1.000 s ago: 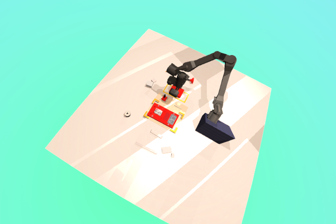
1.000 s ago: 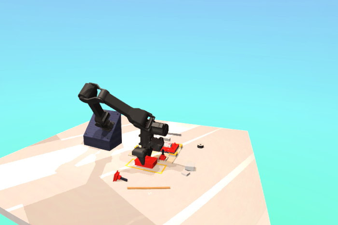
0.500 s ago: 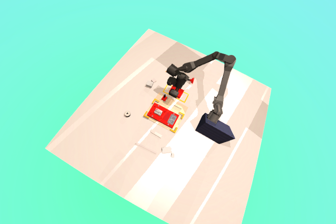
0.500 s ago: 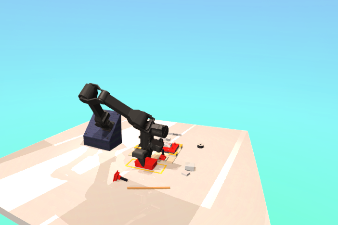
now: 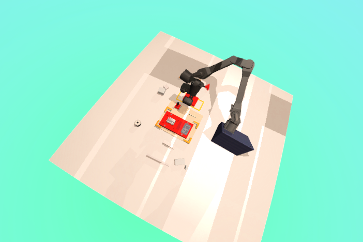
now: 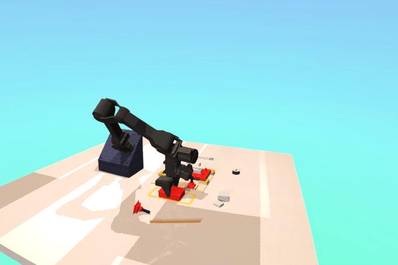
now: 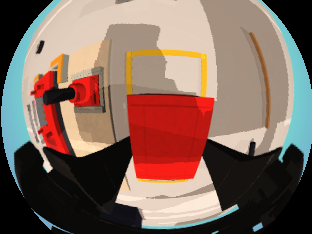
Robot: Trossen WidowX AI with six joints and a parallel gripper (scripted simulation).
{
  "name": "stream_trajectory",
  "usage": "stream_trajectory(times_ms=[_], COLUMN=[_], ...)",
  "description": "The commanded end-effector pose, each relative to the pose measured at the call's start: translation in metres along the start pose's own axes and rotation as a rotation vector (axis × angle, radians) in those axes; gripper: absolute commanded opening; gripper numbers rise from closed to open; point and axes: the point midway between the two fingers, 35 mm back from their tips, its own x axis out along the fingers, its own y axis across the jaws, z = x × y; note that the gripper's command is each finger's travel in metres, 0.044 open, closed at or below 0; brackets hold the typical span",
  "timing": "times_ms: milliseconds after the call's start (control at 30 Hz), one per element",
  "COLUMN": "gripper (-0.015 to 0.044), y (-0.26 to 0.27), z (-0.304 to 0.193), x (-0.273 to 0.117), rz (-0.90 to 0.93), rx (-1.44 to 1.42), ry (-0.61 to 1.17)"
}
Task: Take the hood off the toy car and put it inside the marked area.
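The claw (image 5: 191, 100) (image 6: 172, 191) (image 7: 167, 140) is clamped on the red hood (image 5: 194, 99) (image 6: 176, 193) (image 7: 170, 137), which sits within the yellow outline (image 5: 200, 105) (image 6: 190, 203) (image 7: 204, 75) on the bench (image 5: 116, 171) (image 6: 237, 237) (image 7: 187, 35). Just beside them stands a black-handled red piece (image 5: 177, 105) (image 6: 191, 184) (image 7: 86, 91); beyond it lies the red car body (image 5: 177, 125) (image 6: 202, 175) (image 7: 56, 120).

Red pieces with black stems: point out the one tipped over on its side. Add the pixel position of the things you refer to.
The one lying on the bare table (image 6: 137, 207) beyond the yellow outline, stem sideways; the other (image 6: 191, 184) (image 7: 86, 91) stands stem-up.

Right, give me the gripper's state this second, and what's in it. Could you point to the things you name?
Gripper (image 5: 191, 100) (image 6: 172, 191) (image 7: 167, 140): closed on the red hood (image 5: 194, 101) (image 6: 177, 193) (image 7: 170, 135), fingers on either side of it.
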Motion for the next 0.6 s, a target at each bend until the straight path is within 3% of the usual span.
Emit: stream_trajectory(times_ms=[0, 300, 567], gripper=[0.0210, 0.0440, 0.0440], y=[0.000, 0.000, 0.001], z=[0.000, 0.000, 0.002], x=[0.000, 0.000, -0.057], rz=[0.000, 0.000, 0.003], rx=[0.001, 0.001, 0.000], ry=[-0.001, -0.001, 0.000])
